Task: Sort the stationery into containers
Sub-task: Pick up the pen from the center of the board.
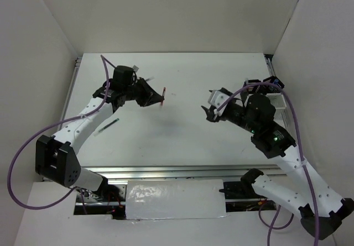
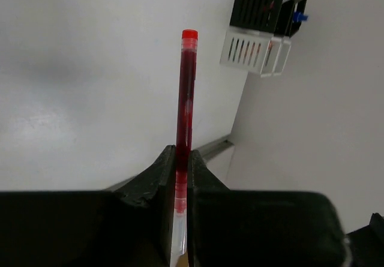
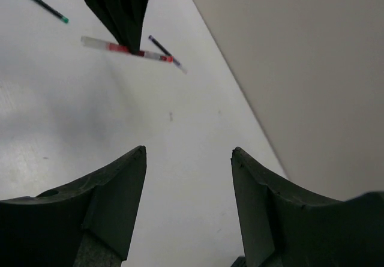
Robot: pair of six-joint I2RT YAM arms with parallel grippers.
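My left gripper is shut on a thin red pen and holds it above the table at the back left. In the left wrist view the red pen sticks out forward from between the closed fingers, gripper, toward the black and white slatted containers by the wall. A blue piece shows in one bin. My right gripper is open and empty, right of centre; its wrist view looks at the left gripper holding the red pen. The containers are mostly hidden behind the right arm.
A dark pen lies on the table under the left arm. The right wrist view shows a green-tipped dark pen and another thin dark pen on the table. White walls enclose the table on three sides.
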